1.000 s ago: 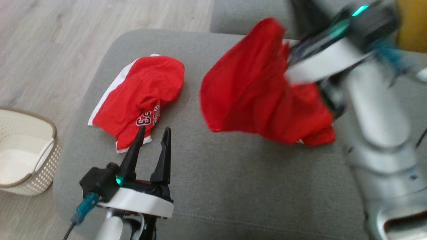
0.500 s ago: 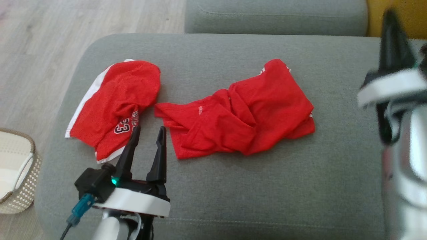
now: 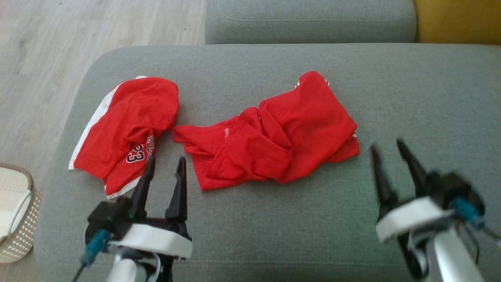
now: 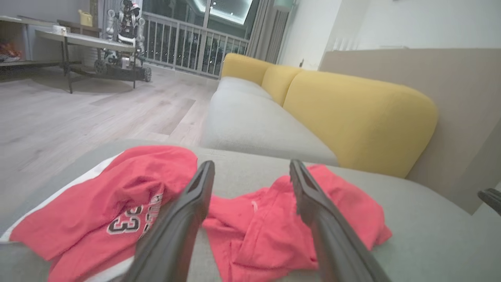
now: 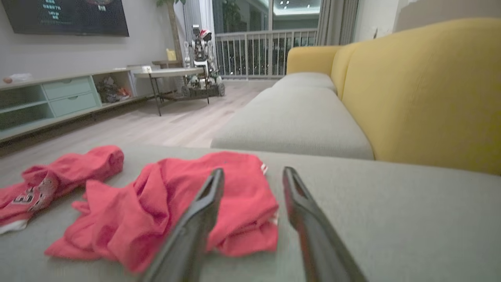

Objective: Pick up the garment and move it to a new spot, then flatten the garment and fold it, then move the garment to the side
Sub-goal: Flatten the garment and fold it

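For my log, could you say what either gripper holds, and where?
Nothing: the left gripper and right gripper are open, clear of the crumpled garment.

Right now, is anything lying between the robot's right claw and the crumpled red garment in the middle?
Nothing visible. Only bare grey cushion separates the open right gripper from the crumpled garment; the numbered jersey lies on its far side.

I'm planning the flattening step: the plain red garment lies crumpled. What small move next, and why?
Probably bring the right gripper forward to the near right corner of the plain garment and pinch it: it and the left gripper are open and empty, and the garment lies bunched on the cushion.
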You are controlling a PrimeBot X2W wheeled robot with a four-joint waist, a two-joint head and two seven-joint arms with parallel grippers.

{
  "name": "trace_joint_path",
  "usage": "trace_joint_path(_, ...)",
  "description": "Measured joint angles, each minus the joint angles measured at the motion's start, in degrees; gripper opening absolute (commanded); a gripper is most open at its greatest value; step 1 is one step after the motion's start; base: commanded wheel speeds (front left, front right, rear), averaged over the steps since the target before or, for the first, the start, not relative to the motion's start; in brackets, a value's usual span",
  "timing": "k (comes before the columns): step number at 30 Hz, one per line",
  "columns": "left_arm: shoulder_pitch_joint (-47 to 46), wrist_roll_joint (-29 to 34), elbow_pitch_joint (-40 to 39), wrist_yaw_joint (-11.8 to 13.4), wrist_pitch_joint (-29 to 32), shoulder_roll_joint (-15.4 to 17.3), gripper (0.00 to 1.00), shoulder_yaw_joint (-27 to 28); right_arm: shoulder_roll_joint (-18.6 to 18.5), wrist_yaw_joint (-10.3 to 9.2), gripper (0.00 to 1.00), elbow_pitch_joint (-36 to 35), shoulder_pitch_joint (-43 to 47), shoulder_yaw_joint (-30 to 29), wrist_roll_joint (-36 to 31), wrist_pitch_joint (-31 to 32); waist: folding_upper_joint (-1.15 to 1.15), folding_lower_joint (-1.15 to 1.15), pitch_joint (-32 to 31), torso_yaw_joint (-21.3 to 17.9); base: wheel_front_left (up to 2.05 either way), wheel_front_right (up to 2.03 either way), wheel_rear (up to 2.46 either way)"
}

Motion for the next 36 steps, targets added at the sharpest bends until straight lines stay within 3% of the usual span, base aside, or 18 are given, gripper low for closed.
trace_joint_path(4,1.2,0.2,1.8,1.0,0.0,0.0,1.0,-0.2,0.2,0.0,1.0,0.5,4.2,1.0,0.9,-0.7,0.0,0.0,-0.2,0.0,0.0,0.0,0.0)
trace_joint_path(14,1.1,0.2,1.2,0.8,0.0,0.0,1.0,-0.5,0.2,0.0,1.0,0.0,3.8,1.5,1.0,-1.7,0.0,0.0,0.3,0.7,0.0,0.0,0.0)
trace_joint_path(22,0.2,0.1,0.8,0.4,0.0,0.0,1.0,-2.0,0.2,0.0,1.0,0.8,-2.2,11.2,2.4,0.6,0.0,0.0,2.3,3.4,0.0,0.0,0.0)
trace_joint_path(29,-1.4,-0.9,0.8,0.5,0.0,0.0,1.0,-4.0,0.1,0.0,1.0,10.0,-12.0,17.1,3.6,5.9,0.0,0.0,4.5,7.4,0.0,0.0,0.0)
trace_joint_path(36,-2.7,-2.0,1.0,1.1,0.0,0.0,1.0,-6.0,-1.0,0.0,1.0,22.0,-20.3,16.6,3.4,6.7,0.0,0.0,6.9,12.8,0.0,0.0,0.0)
